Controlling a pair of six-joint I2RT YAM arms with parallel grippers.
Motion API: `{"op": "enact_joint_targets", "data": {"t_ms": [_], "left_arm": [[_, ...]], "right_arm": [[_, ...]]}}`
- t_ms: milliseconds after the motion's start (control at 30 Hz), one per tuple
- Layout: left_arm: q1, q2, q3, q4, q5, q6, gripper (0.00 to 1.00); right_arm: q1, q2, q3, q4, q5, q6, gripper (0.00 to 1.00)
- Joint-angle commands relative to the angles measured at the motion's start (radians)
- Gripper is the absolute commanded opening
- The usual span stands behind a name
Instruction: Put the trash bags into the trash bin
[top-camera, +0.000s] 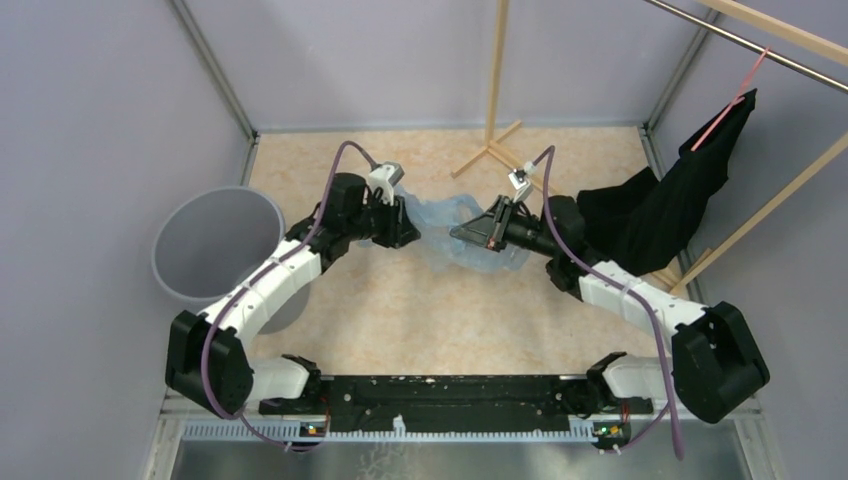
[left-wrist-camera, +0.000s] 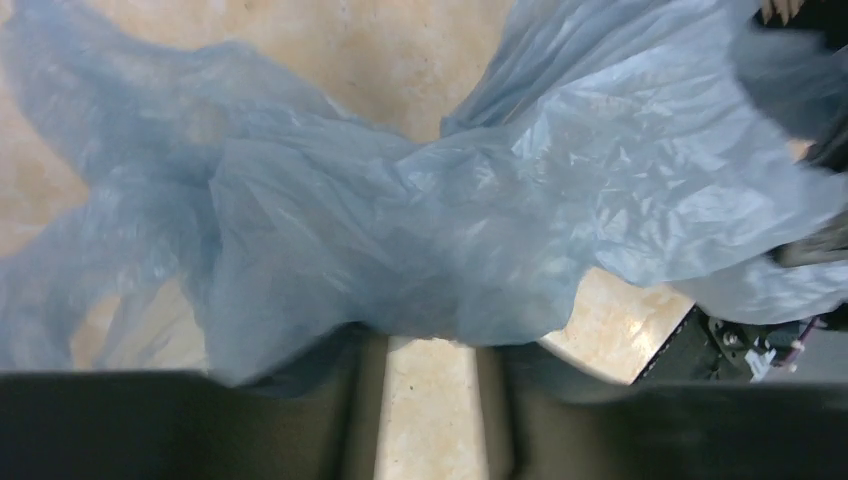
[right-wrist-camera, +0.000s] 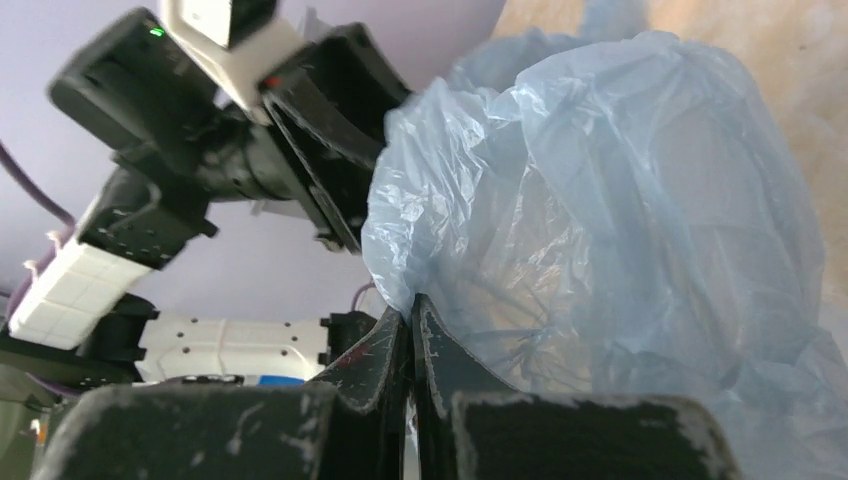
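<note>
The light-blue trash bag (top-camera: 452, 222) is bunched up over the floor between my two grippers. My right gripper (right-wrist-camera: 412, 305) is shut on a fold of the bag's film (right-wrist-camera: 600, 200); in the top view the right gripper (top-camera: 462, 236) is at the bag's right side. My left gripper (left-wrist-camera: 432, 345) has its jaws apart, with floor showing between them, and the bag (left-wrist-camera: 400, 230) drapes over its tips, which are hidden. In the top view the left gripper (top-camera: 408, 232) is at the bag's left edge. The round grey trash bin (top-camera: 215, 245) stands at the far left, behind the left arm.
A black cloth garment (top-camera: 660, 215) hangs from a pink hanger on a rail at the right and reaches the floor behind the right arm. A wooden stand (top-camera: 495, 110) rises at the back centre. Grey walls close in the sides.
</note>
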Motion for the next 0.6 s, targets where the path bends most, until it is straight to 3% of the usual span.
{"op": "enact_joint_targets", "data": {"t_ms": [0,133,233,367,567], "left_arm": [[0.003,-0.058,0.016,0.039,-0.055,0.014,0.25],[0.020,-0.055,0.025,0.027,-0.064,0.014,0.09],[0.034,-0.066,0.031,0.022,-0.051,0.020,0.04],[0.035,-0.092,0.008,0.063,-0.023,0.017,0.00],[0.025,-0.075,0.038,0.023,0.064,0.000,0.00]], "right_arm": [[-0.009,-0.051,-0.038,0.007,-0.033,-0.086,0.00],[-0.010,-0.080,-0.046,0.028,-0.107,-0.097,0.00],[-0.010,-0.086,0.007,-0.159,-0.118,-0.183,0.00],[-0.010,-0.149,0.069,-0.522,0.030,-0.372,0.01],[-0.010,-0.233,0.096,-0.788,0.293,-0.542,0.19]]}}
